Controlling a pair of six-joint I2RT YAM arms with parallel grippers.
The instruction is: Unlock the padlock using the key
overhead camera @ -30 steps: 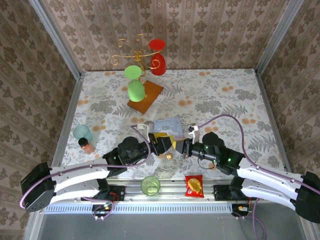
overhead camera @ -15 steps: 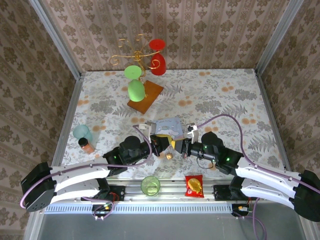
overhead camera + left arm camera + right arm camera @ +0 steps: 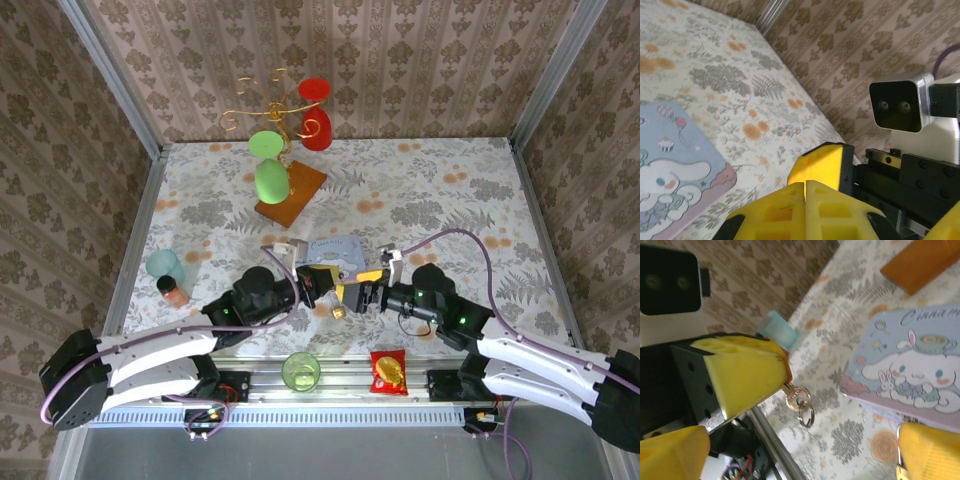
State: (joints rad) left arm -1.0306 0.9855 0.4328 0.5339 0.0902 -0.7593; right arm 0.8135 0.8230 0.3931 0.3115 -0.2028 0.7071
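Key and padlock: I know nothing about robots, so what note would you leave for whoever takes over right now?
Left tool: shut on the key, its ring dangling below.
Right tool: open, holding nothing, facing the left one.
Padlock: lying on the table close to both tools, not held.
Done: key is in hand.
Left: grip the padlock, insert the key, turn it.
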